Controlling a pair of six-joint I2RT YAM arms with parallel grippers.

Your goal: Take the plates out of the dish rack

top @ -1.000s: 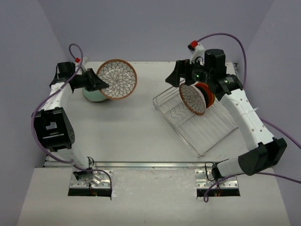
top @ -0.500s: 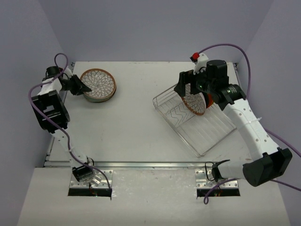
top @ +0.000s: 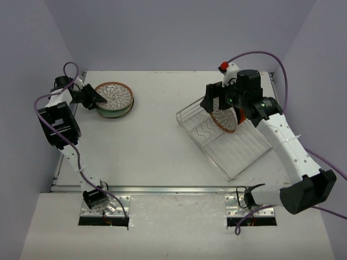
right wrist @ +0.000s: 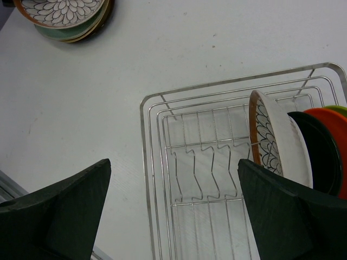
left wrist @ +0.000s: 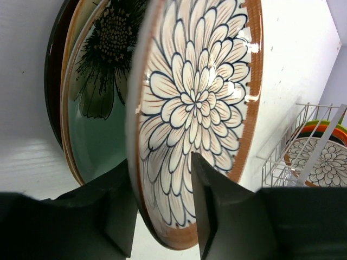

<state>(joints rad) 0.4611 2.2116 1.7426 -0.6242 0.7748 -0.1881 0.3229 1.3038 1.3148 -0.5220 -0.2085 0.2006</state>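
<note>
Dish rack (top: 233, 160) holding four upright plates (right wrist: 274, 138) — patterned, black, orange, lime (right jaws hanging wide open above). Left jaws straddling stacked top plate (left wrist: 200, 81) on table (top: 162, 135) — grip unclear.

Stack of plates (top: 114, 100) far left on table (top: 157, 146); left gripper (top: 100, 99) at its left edge, straddling top plate's (left wrist: 195, 92) rim. Dish rack (top: 203, 149) right of centre, well apart from it. Standing plates (top: 226, 122) in rack's far end, right gripper (top: 217, 105) above them.
</note>
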